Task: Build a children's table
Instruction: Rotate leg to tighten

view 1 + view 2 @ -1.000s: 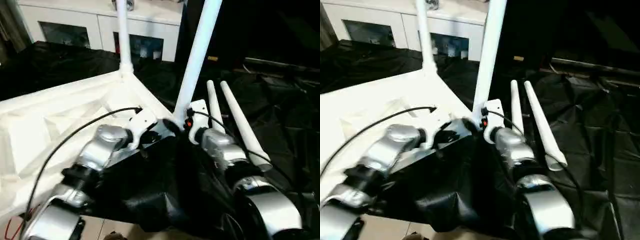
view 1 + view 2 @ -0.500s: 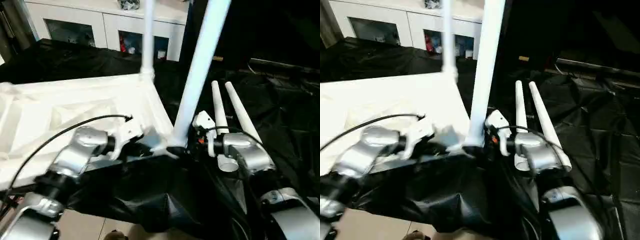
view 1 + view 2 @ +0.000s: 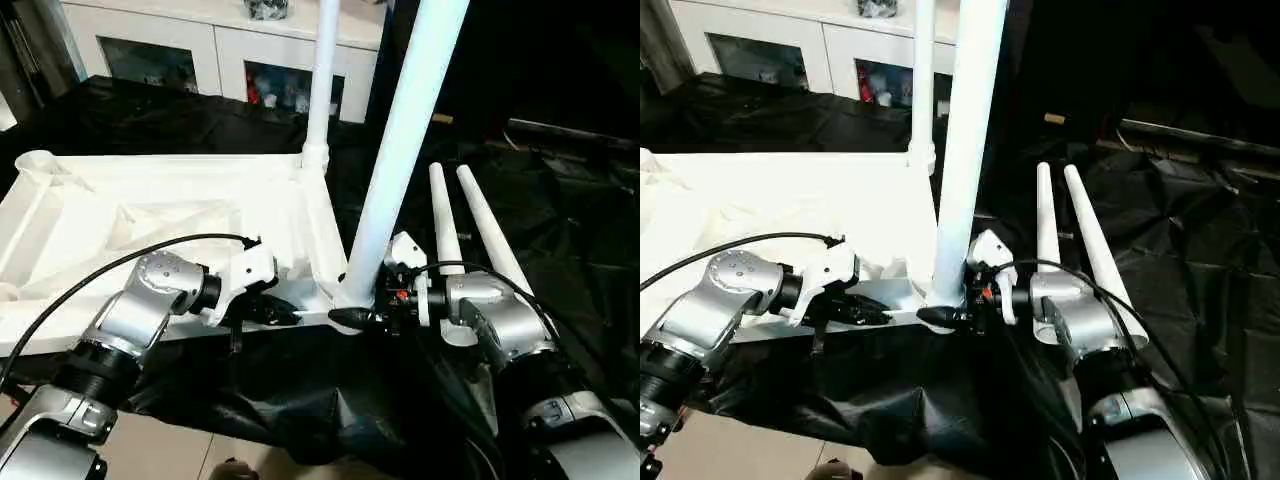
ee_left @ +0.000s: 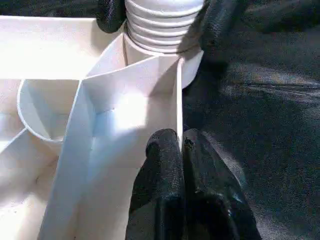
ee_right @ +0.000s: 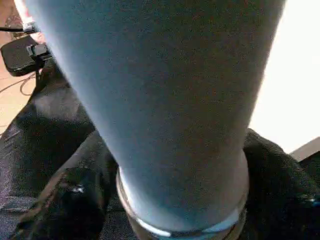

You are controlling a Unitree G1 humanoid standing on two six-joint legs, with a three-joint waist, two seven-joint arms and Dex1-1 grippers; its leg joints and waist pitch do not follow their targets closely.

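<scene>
The tabletop (image 3: 150,215) and its four legs (image 3: 405,150) were plain white — so was the cabinet (image 3: 210,40) — against crinkled black sheeting (image 3: 560,230), silver forearms (image 3: 500,325) and black fingers (image 4: 165,170).

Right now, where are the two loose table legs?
In the left eye view, the two loose legs lie side by side on the black cloth, right of the tabletop.

I see my left gripper (image 3: 285,312) at the near edge of the upturned white plastic tabletop (image 3: 150,215), ribbed side up, its black fingers pinched together. Just beside it, my right gripper (image 3: 350,318) sits at the base of the upright white tapered leg (image 3: 400,160). Two loose white legs (image 3: 480,225) lie beyond the right gripper on black sheeting (image 3: 560,230).
</scene>
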